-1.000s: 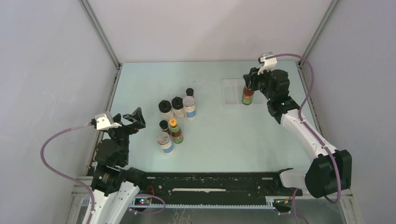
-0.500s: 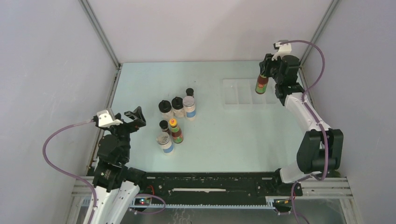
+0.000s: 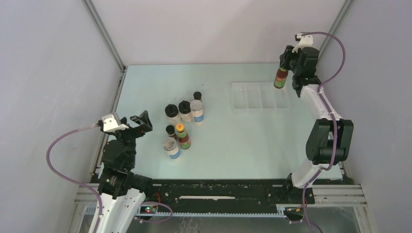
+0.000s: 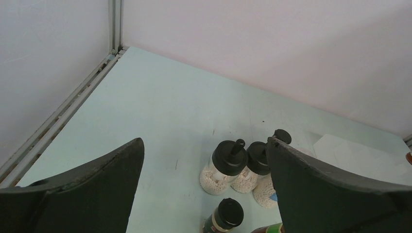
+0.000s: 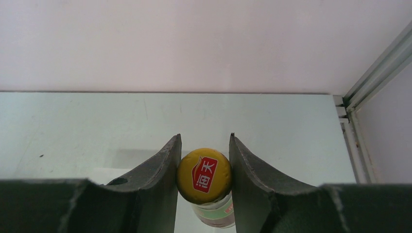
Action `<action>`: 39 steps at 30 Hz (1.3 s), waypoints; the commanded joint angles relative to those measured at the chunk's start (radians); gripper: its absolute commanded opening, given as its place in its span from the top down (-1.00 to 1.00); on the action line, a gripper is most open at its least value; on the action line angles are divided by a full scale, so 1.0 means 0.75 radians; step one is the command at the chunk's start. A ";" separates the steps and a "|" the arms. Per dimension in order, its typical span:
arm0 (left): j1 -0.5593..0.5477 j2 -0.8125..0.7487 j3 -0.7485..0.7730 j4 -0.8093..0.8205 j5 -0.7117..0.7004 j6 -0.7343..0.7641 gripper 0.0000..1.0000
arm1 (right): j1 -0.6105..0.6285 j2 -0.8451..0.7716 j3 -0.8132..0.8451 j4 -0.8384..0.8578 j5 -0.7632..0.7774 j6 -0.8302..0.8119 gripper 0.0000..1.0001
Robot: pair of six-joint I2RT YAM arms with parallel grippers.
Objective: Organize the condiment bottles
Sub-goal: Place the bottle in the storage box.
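My right gripper (image 3: 283, 68) is shut on the yellow cap (image 5: 203, 174) of a slim red sauce bottle (image 3: 280, 78), which hangs upright over the far right end of the clear divided tray (image 3: 244, 98). The other condiment bottles stand clustered mid-table: two black-lidded pale jars (image 3: 171, 113) (image 3: 184, 110), a grey-lidded blue-labelled jar (image 3: 197, 111), a second such jar (image 3: 172, 148), two tiny dark jars (image 3: 197, 95) (image 3: 170, 130) and a second red sauce bottle (image 3: 182, 136). My left gripper (image 3: 139, 123) stands open, left of the cluster, holding nothing. In the left wrist view the black-lidded jars (image 4: 228, 162) lie ahead between the wide jaws.
Grey enclosure walls with metal corner posts (image 3: 104, 39) close in the table on the left, back and right. The right arm reaches close to the back right corner. A black rail (image 3: 218, 191) runs along the near edge.
The right arm has carried the red sauce bottle from over the tray's middle backwards and rightwards to its far right end. The left gripper has barely shifted.
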 commanded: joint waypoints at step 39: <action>0.039 0.014 -0.043 0.083 0.046 0.037 -1.00 | -0.064 0.231 0.111 0.271 -0.036 0.041 1.00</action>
